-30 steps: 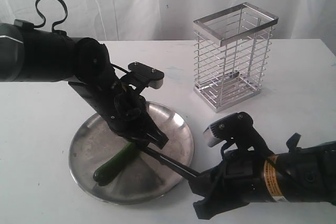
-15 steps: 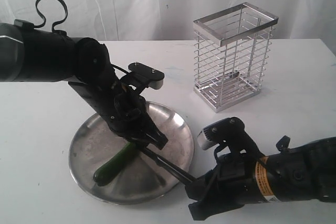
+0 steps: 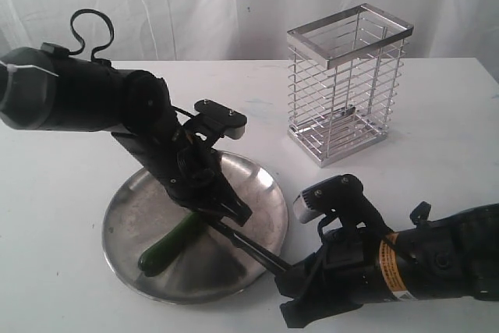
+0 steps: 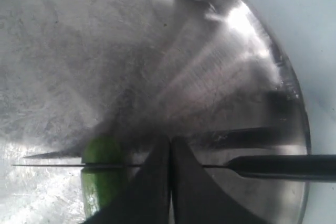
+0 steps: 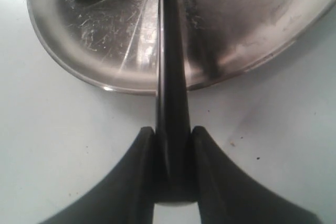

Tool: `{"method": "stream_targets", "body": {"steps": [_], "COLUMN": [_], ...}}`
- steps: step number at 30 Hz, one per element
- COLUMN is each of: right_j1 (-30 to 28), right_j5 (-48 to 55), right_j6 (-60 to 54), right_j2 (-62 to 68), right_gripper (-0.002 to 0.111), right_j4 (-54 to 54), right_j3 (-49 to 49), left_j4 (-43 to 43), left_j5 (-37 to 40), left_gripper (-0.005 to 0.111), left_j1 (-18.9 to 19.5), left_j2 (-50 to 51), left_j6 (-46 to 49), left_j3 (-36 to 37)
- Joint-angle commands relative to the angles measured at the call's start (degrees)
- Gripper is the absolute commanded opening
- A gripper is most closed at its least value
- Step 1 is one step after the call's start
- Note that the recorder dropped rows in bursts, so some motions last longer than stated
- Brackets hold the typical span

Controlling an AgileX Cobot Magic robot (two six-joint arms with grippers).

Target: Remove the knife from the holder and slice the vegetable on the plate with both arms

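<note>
R gripper (image 5: 173, 145) is clamped on the black handle of the knife (image 3: 249, 246), at the plate (image 3: 132, 267) rim near the table (image 3: 62, 193). Blade reaches across plate w/ its edge on the vegetable (image 3: 173, 242), which lies in the plate. L gripper (image 4: 170, 150) has its fingers pressed together over the blade, just beside the veg. Holder (image 3: 347, 83) stands apart, upright.
</note>
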Motion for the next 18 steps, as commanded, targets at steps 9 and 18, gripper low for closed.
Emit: {"method": "stream_targets", "body": {"steps": [9, 18], "right_j1": [0.05, 0.05], "right_j5": [-0.2, 1.52], "right_j6": [0.69, 0.69], "right_j2": [0.06, 0.06], "right_gripper": [0.0, 0.0], "right_j4": [-0.78, -0.78], "right_j3": [-0.36, -0.36], "left_j4": [1.56, 4.23], "left_j5": [1.32, 2.17], "left_gripper": [0.0, 0.0], "left_j1": [-0.14, -0.14], "left_j2": [3.55, -6.04], "left_j6": [0.29, 0.29], "left_j3": [0.21, 0.21]}}
